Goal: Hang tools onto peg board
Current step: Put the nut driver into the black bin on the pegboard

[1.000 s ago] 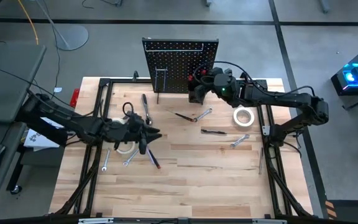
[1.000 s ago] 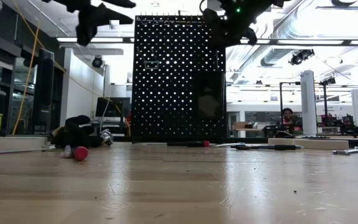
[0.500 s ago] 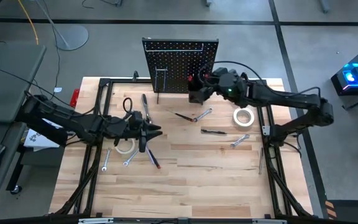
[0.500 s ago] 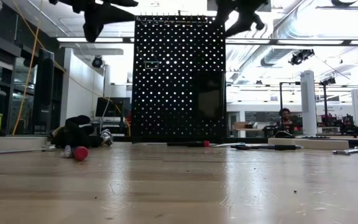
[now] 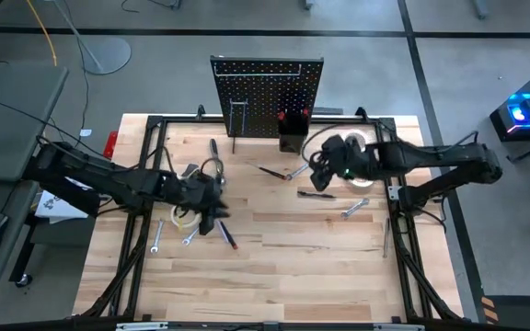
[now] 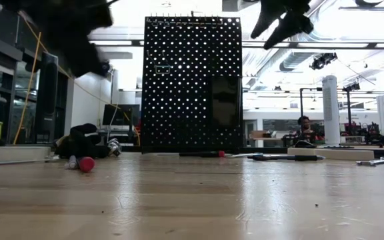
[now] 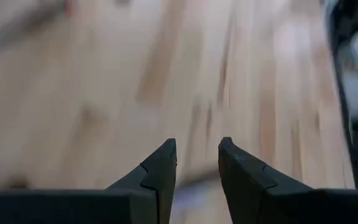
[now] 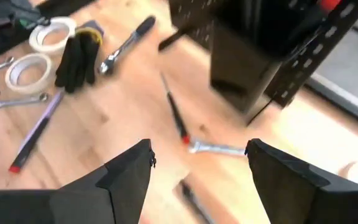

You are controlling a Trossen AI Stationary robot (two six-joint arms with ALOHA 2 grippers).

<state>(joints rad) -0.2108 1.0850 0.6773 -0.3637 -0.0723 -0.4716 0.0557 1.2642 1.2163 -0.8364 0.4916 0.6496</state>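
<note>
The peg board [image 5: 267, 92] stands upright at the table's far edge, with a small black bin [image 5: 291, 140] hanging on its lower right part. Two small red parts show at the bin's top corners. My right gripper [image 5: 320, 175] [image 8: 197, 146] hangs open above a silver wrench [image 8: 216, 148] and a slim screwdriver [image 8: 175, 113], nearer than the bin, touching nothing. My left gripper [image 5: 215, 219] [image 7: 196, 144] is tipped down over the left group of tools, beside a white tape roll [image 5: 187, 217]. Its fingers are apart with nothing between them.
More tools lie flat on the wood: a second tape roll [image 8: 51, 32], a ratchet [image 8: 126, 43], wrenches [image 5: 155, 237] [image 5: 355, 209], a red-ended screwdriver [image 5: 226, 235], a dark tool [image 5: 316, 194] and a tape roll [image 5: 364, 180] under the right arm. A black frame [image 5: 155, 124] edges the table.
My right gripper has opened at the bin and drawn back from the peg board toward the table's near edge, tipping downward. My left gripper has tipped from nearly level to slanting down and sunk toward the tools on the left.
</note>
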